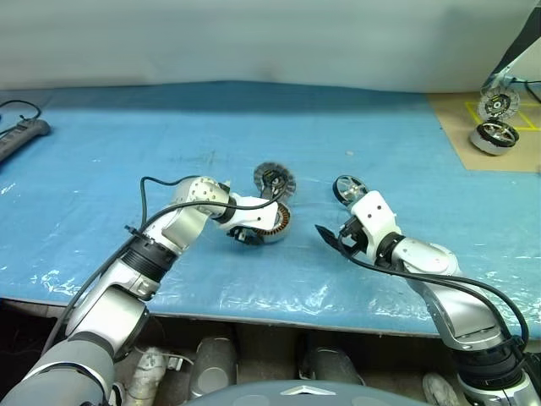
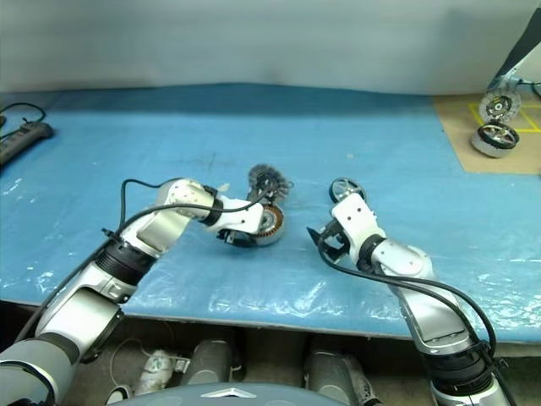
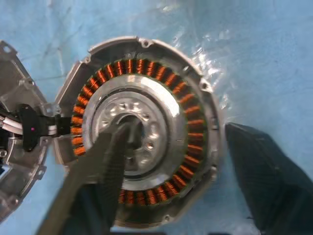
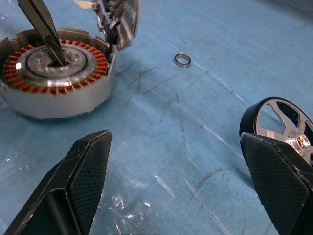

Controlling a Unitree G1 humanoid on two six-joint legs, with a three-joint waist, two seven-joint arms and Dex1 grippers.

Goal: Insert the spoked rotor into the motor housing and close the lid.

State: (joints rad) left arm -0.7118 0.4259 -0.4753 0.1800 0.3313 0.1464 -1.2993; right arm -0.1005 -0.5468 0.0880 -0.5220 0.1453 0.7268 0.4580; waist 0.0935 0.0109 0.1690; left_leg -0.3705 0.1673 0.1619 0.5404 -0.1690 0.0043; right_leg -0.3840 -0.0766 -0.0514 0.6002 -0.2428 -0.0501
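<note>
Dark-rimmed spoked rotor [image 4: 288,128] lies on blue sheet just beside the right gripper [image 4: 181,186], fingers spread, empty. Looks rigid and light; thin rim is the place to pinch. Motor housing [image 3: 142,132] sits nearby, lid [image 1: 274,180] raised. Left gripper [image 3: 181,161] straddles housing wall, spread, one finger in the bore.

Workshop or lab bench, blue plastic sheeting [image 1: 254,118], power strip [image 1: 21,138], spare motor parts [image 1: 494,135]
</note>
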